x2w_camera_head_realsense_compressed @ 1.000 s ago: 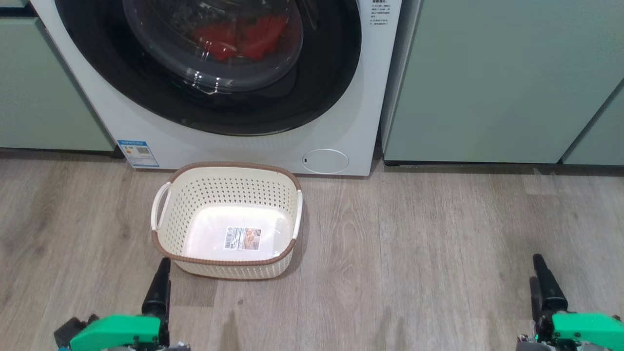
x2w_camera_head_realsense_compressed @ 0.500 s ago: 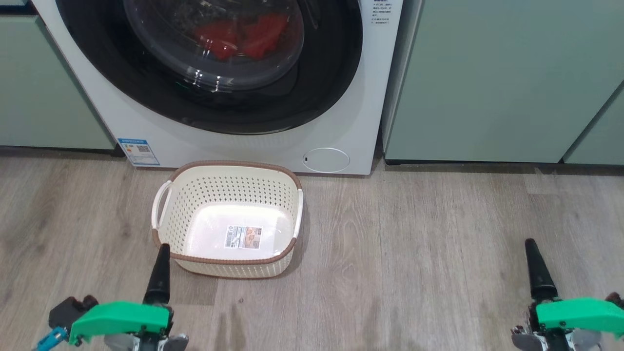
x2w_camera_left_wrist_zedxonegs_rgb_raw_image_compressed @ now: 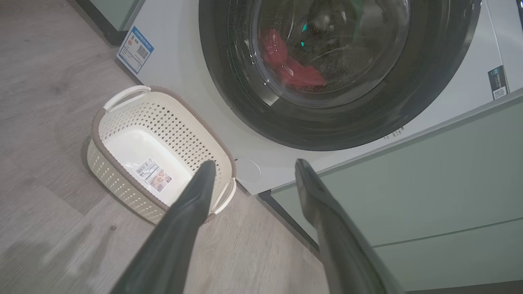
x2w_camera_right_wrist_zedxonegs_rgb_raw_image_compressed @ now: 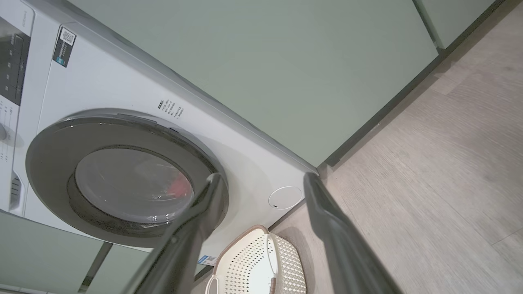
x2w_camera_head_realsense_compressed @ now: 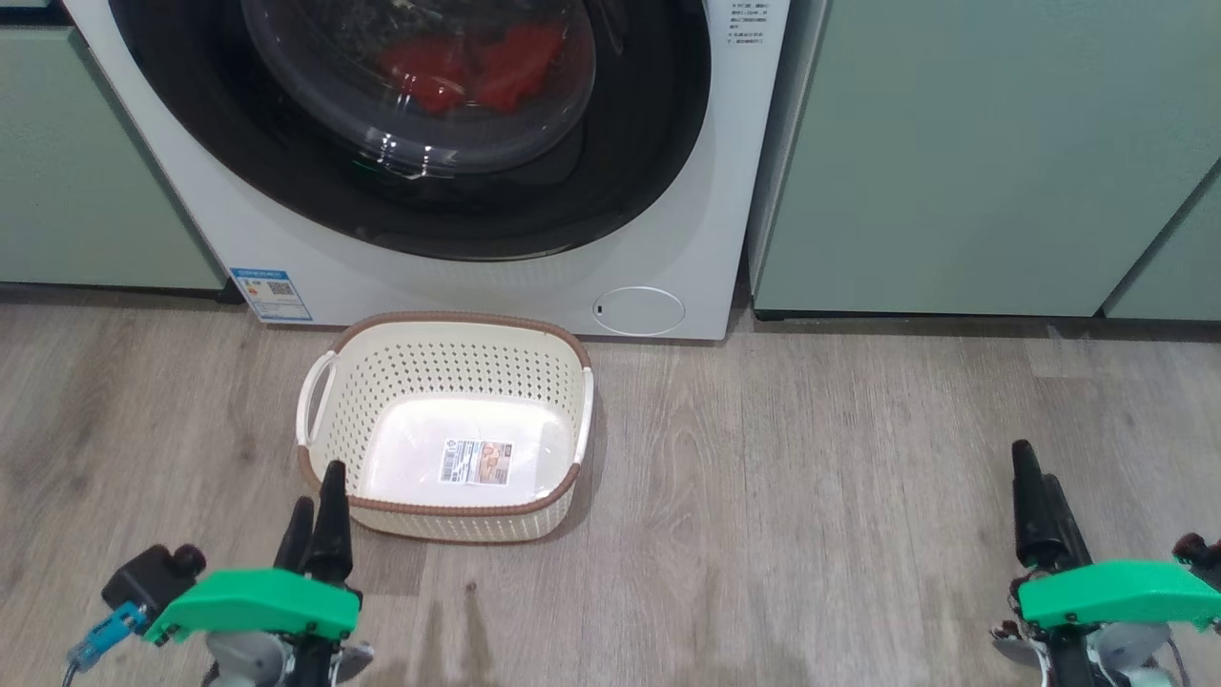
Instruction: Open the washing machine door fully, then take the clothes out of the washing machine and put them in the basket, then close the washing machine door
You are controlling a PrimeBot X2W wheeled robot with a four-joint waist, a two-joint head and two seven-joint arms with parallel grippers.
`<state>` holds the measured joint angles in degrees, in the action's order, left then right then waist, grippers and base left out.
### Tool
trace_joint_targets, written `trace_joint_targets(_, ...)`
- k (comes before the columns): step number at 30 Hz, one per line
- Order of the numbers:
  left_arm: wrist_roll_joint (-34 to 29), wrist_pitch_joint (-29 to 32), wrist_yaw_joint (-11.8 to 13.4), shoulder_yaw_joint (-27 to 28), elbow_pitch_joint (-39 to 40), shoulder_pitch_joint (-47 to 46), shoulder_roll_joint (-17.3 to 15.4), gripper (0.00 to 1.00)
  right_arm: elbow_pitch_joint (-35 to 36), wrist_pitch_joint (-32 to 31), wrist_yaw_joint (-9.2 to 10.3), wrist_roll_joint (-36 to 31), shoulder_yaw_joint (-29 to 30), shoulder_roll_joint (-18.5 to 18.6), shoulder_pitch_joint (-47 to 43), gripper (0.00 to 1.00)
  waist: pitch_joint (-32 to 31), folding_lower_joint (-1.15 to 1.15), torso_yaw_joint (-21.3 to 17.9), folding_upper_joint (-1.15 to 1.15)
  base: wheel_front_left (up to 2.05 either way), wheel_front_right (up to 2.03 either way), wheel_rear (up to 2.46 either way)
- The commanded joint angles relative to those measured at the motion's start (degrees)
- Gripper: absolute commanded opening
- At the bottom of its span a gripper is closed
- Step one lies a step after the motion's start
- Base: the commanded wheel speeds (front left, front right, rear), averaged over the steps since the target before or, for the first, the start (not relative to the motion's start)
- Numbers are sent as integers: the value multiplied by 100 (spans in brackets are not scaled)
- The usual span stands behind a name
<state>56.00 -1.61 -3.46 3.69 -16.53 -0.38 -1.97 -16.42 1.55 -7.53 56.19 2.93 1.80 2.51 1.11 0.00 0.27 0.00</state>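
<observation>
Wood floor spreads wide and open right of the basket, up to the green cabinets. Just beside the basket's near rim hovers the left gripper, the right gripper well apart; both jaws released, empty. Behind the basket, the washing machine door sits slightly ajar on the washing machine, red clothes behind its window.

The washing machine door sat slightly ajar at twelve o'clock, red clothes behind its window. The cream basket stood on the wooden floor at six o'clock of the washing machine. The left gripper hovered at the basket's seven o'clock, near its rim. The right gripper hung well apart at four o'clock.
</observation>
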Motion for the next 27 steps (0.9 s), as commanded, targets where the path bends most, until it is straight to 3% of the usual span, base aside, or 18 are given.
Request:
trace_joint_targets(1,-269,-96,58,43,259,-361,-117,100,267,100,2,-291,-81,53,322,100,2,0,2,0,0,0,0)
trace_joint_targets(27,-2064,-517,532,-203,371,-598,-376,100,498,522,3,-2490,-298,72,550,100,57,0,42,0,0,0,0)
